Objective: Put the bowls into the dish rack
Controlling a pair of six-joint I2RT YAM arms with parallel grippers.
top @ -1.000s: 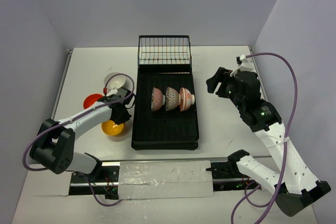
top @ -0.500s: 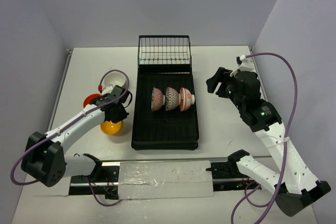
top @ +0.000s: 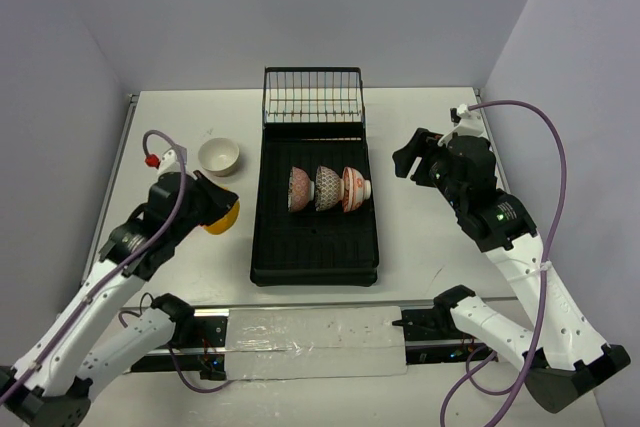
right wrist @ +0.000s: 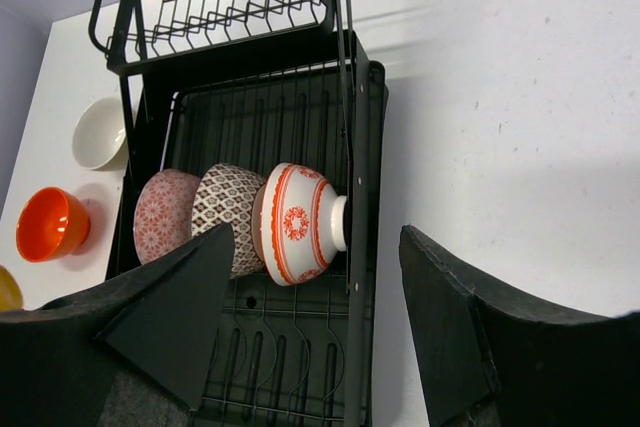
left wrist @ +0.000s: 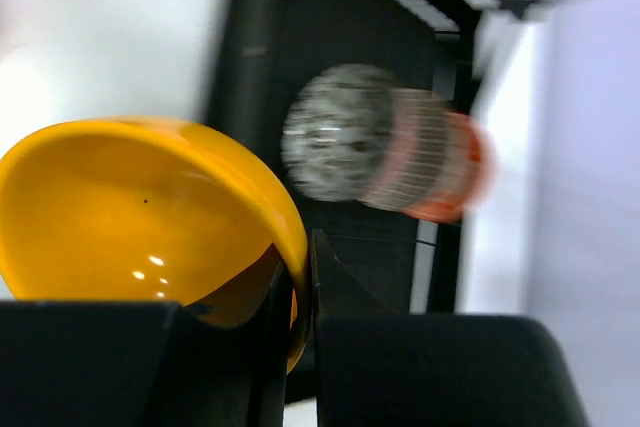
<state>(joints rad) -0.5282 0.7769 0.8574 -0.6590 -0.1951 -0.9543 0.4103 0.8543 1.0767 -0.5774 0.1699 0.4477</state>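
My left fingers (left wrist: 318, 297) are pinching the rim of the yellow-orange bowl (left wrist: 130, 207), one finger inside its wall and one outside, with the bowl tilted in my grip. From above, it sits at 9 o'clock of the dish rack (top: 315, 247), just beside the long edge. My right fingers (right wrist: 165, 332) are spread wide with nothing between them, over the table (top: 430, 237) at 3 o'clock of the rack and apart from it. Three patterned bowls stand on edge in a touching row across the ribbed tray: the pinkish bowl (top: 300, 188), the grey speckled bowl (top: 328, 188) and the red-on-white bowl (top: 355, 188). The wire basket (top: 312, 97) stands upright at the rack's 12 o'clock end. The white bowl (top: 218, 155) sits upright on the table at 10 o'clock of the rack, and the red-orange bowl (right wrist: 50, 224) lies near it, toward 9 o'clock.
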